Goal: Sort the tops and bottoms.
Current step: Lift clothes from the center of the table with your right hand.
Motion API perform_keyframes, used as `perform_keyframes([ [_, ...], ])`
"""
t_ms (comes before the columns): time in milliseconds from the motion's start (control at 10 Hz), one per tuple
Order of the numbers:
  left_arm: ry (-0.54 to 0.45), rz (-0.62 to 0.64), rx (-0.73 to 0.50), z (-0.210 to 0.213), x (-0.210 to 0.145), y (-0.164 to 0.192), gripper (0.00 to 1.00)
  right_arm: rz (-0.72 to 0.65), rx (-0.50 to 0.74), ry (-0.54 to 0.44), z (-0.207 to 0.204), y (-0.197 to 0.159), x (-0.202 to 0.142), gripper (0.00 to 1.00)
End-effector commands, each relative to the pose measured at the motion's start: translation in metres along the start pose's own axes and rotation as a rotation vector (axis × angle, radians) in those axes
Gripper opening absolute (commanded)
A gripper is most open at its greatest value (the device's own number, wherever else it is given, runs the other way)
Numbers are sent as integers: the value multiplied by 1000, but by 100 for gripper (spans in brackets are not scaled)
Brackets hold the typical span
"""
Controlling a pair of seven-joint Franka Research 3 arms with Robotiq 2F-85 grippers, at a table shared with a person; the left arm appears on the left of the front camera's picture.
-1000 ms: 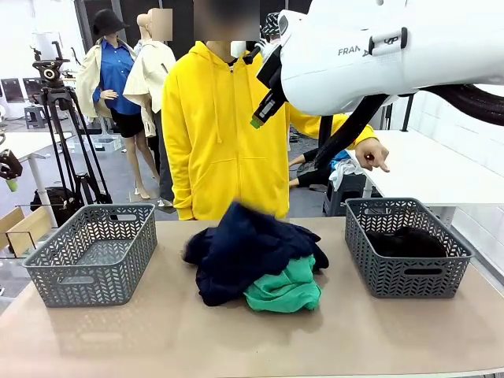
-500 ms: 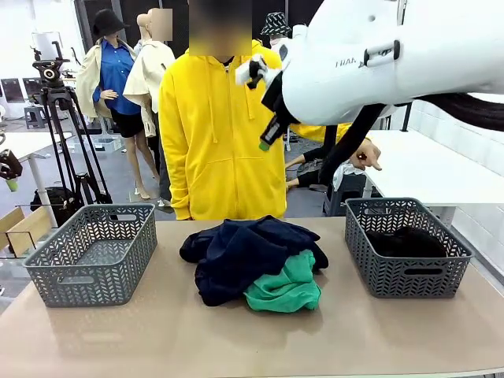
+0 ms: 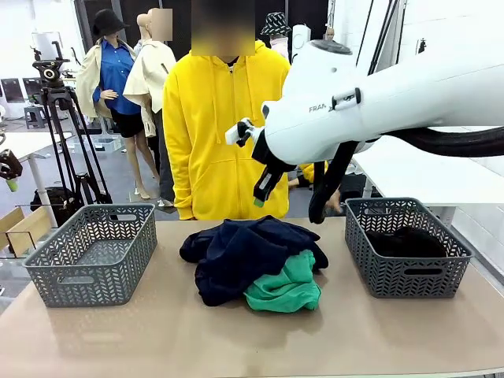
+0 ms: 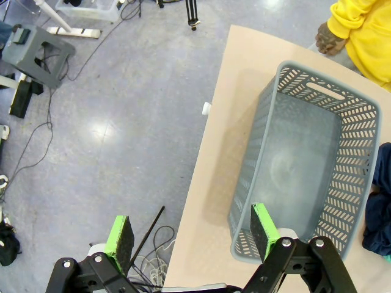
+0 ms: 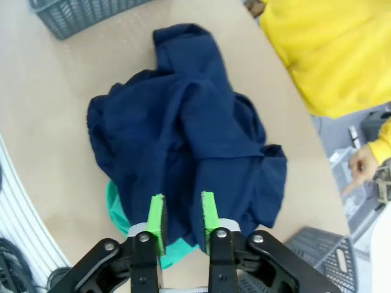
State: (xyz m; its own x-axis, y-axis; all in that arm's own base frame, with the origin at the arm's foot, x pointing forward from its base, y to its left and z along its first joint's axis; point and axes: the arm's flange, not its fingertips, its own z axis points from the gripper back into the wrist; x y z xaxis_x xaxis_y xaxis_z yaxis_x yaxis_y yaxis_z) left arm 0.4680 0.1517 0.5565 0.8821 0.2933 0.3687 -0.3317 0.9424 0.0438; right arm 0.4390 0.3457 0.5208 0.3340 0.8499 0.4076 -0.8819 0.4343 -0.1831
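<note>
navy garment (image 3: 244, 252), green garment (image 3: 285, 290), black garment (image 3: 405, 242), grey herringbone baskets (image 3: 94, 272)

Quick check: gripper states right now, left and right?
Left gripper: open wide, holding nothing.
Right gripper: open a little, holding nothing, above the navy garment.

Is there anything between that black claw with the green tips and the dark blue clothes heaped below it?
Nothing visible. The right gripper hangs in open air above the dark navy cloth garment, which tops the pile. The bright green cloth garment lies partly under it.
</note>
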Motion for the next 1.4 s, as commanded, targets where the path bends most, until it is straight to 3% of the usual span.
perform_keyframes([
  [0, 0, -3, 13, 2, -1, 1, 100, -25, 68, 35, -11, 9, 0, 60],
  [500, 0, -3, 13, 2, -1, 1, 100, -26, 230, 171, -50, 34, -20, 60],
  [800, 0, -3, 13, 2, -1, 1, 100, 7, 80, 115, -71, 42, -25, 60],
  [1300, 0, -3, 13, 2, -1, 1, 100, 14, -98, 124, -77, 37, -17, 60],
])
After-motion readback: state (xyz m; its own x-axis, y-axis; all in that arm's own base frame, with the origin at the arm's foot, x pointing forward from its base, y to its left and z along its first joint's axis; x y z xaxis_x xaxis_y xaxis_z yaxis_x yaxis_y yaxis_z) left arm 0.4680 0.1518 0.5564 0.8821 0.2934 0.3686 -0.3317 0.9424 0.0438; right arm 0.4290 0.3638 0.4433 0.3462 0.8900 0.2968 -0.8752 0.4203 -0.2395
